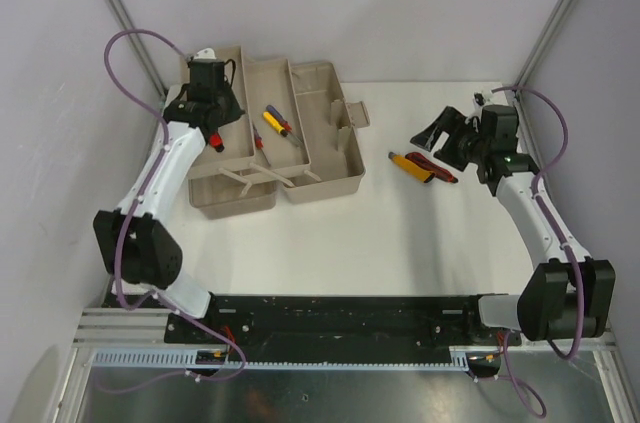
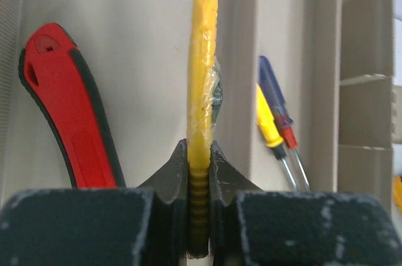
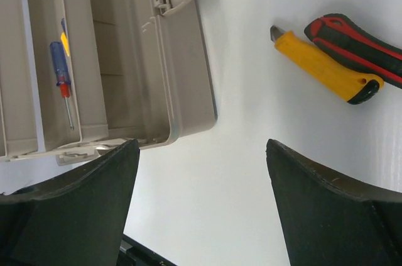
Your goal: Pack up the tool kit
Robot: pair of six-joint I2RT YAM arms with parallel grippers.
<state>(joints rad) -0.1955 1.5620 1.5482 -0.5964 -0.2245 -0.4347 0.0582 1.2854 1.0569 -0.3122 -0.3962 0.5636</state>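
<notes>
Over the left tray of the open toolbox (image 1: 322, 181), at the far left of the table (image 1: 400, 243), the left pincer (image 2: 199, 153) is clamped on a thin yellow tool (image 2: 204, 58). The tool is seen edge-on, so its type is not clear. The right pincer (image 3: 201, 146) hangs with jaws wide apart and empty, near the two tools left on the table.

Step in hand, as I judge it: lay the yellow tool in the left tray.
- Lower it flat, lengthwise along the tray, beside the red-handled tool (image 2: 69, 109) and not across it.
- Release only once it rests on the tray floor. Lift straight up so the fingers clear the tray wall.
- The right arm can wait. Its best line looks to be across the handle of the yellow utility knife (image 3: 326, 68), which touches or nearly touches the red-and-black handled tool (image 3: 358, 39).

Count:
- toolbox: one, with its trays spread
- screwdrivers in the middle tray: three, a yellow-handled screwdriver (image 2: 270, 124) and two blue-handled screwdrivers (image 2: 273, 83)
- tools in the left tray: one
- tools held: one
- tools loose on the table: two
- tools in sight: seven
</notes>
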